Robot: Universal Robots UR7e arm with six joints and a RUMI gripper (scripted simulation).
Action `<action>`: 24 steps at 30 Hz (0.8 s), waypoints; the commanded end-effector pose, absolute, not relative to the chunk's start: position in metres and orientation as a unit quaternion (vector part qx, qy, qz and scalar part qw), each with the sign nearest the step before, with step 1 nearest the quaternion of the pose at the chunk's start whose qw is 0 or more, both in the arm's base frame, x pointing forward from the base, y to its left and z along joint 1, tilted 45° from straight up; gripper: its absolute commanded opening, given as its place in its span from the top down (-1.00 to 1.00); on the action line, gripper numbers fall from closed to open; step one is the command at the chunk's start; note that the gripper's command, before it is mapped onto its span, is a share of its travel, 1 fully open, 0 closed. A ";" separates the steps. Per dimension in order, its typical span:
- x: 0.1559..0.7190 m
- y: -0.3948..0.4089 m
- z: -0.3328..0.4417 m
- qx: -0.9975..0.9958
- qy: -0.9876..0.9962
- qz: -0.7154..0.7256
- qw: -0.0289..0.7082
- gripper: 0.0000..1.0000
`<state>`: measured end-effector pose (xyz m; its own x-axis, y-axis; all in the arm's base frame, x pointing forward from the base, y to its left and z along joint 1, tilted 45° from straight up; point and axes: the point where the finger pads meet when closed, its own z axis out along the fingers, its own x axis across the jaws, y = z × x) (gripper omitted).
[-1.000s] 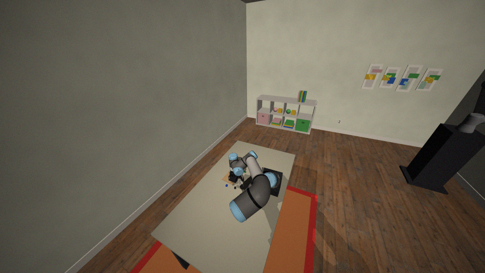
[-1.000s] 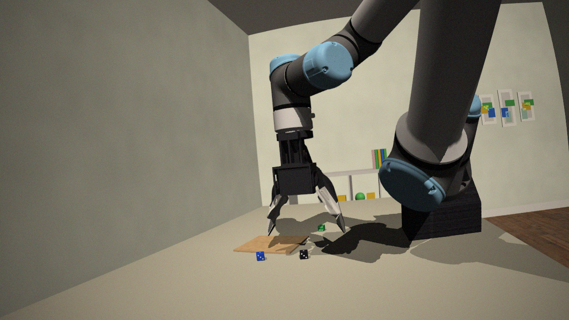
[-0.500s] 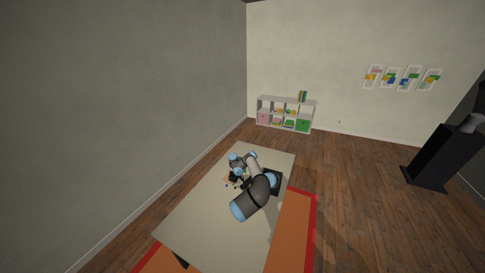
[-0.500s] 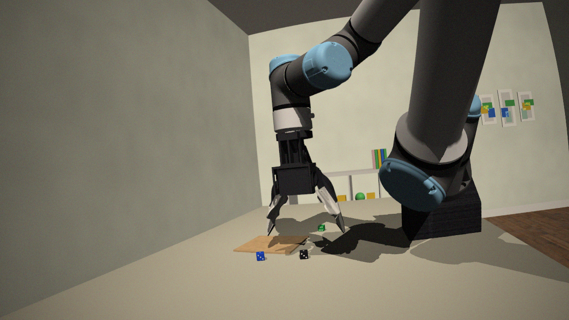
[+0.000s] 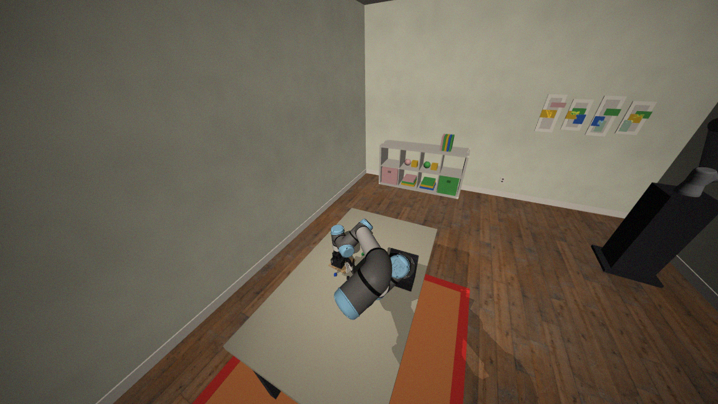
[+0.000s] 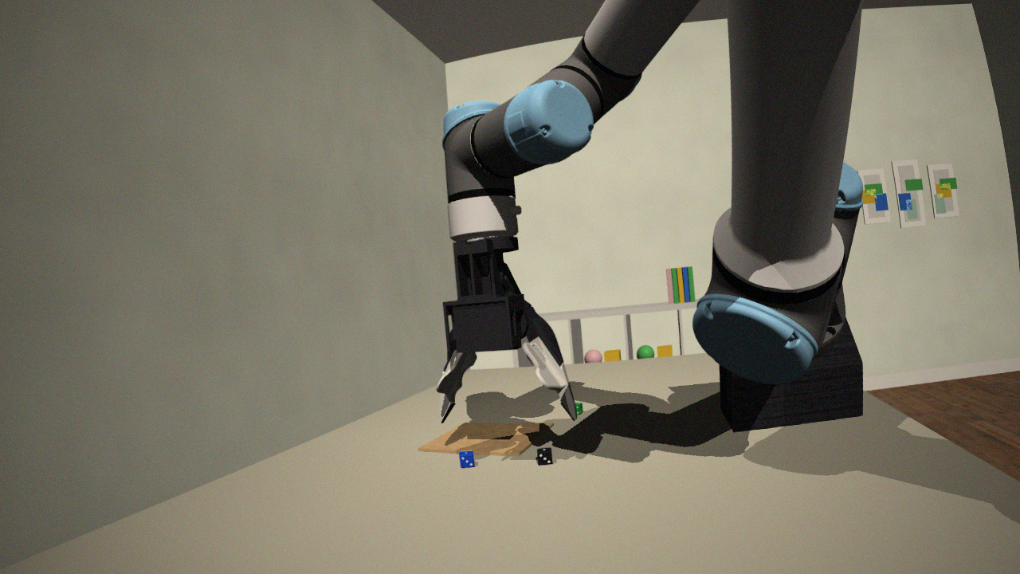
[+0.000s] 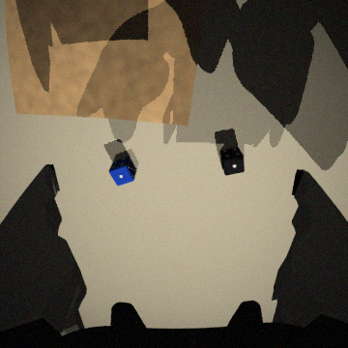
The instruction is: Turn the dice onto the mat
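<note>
arm bent over mat [image 6: 456,441] | tool [image 6: 506,406] pointing down, fingers apart, empty | green die [image 6: 578,408] seemingly behind fingertip

We see a room in a home, like a playroom. It has a wood floor [image 5: 527,281], plain walls and a white shelf [image 5: 424,147] with toy balls, blocks and colored boxes. Four pictures [image 5: 594,114] hang on the wall. An orange rug [image 5: 436,331] lies on the floor.
</note>
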<state>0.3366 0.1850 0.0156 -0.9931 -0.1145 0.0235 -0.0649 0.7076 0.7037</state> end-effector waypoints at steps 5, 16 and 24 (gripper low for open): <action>0.372 0.193 0.016 0.048 -0.924 -0.378 0.034 -1.00; 0.378 0.194 0.016 0.048 -0.924 -0.378 0.034 -1.00; 0.378 0.194 0.016 0.048 -0.924 -0.378 0.034 -1.00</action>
<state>0.3774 0.1942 0.0163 -0.9930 -0.1154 0.0264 -0.0637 0.7089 0.7024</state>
